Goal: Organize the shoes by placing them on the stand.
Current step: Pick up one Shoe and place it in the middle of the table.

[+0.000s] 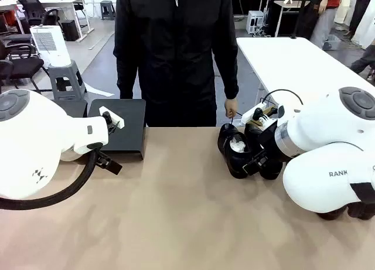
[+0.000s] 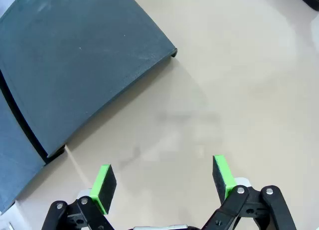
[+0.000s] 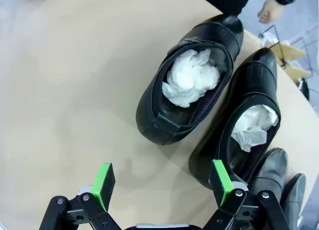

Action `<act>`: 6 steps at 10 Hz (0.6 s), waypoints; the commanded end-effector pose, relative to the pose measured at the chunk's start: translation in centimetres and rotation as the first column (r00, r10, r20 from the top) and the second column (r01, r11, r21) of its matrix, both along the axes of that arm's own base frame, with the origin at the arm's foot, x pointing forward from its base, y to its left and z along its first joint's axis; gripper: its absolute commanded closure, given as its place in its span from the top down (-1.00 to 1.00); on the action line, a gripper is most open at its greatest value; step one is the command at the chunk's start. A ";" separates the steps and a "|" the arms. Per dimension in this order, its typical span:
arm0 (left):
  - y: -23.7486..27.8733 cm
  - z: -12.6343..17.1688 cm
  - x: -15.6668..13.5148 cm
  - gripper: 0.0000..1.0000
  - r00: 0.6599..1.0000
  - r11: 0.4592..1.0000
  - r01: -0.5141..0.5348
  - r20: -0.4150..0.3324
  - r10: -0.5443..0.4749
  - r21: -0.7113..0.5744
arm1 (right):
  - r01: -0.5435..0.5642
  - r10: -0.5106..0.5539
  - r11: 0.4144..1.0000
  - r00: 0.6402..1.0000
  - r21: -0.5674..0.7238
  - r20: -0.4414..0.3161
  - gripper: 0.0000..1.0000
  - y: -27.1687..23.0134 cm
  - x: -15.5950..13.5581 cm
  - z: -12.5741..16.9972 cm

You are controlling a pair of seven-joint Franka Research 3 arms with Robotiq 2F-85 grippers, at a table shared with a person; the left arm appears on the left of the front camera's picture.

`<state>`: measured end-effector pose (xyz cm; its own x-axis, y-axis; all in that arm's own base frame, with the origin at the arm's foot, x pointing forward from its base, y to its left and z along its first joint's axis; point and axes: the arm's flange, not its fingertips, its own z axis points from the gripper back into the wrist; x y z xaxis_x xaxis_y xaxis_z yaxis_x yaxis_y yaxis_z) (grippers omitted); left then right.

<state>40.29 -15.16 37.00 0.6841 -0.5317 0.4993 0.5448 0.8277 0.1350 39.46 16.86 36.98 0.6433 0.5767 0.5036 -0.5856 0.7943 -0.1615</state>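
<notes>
Right wrist: stuffed shoes [image 3: 158, 121] below spread right pincer [image 3: 162, 183]; left wrist: stand [image 2: 75, 65] near spread left pincer [image 2: 162, 182]

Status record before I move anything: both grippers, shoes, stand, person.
left gripper: open, over bare table beside the stand
right gripper: open, by the shoes, gripping nothing
shoes: clustered on the table at the robot's right; two show white paper stuffing
stand: far left of the table, no shoe on its visible top
person: standing at the far side, one hand near the shoes
</notes>
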 end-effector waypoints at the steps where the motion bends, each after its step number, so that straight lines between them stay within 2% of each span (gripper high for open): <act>1: 0.0 0.0 0.0 1.00 1.000 1.000 0.000 0.000 0.000 0.000 | 0.000 0.000 1.000 1.000 0.000 0.000 1.00 0.0 0.0 0.0; 6: 0.0 0.0 0.0 1.00 1.000 1.000 0.000 0.000 0.000 0.000 | 0.000 0.000 1.000 1.000 0.000 0.000 1.00 0.0 0.0 0.0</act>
<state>40.28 -15.21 37.00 0.6838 -0.5321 0.4993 0.5452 0.8273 0.1351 39.45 16.87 36.97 0.6429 0.5777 0.5030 -0.5863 0.7937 -0.1622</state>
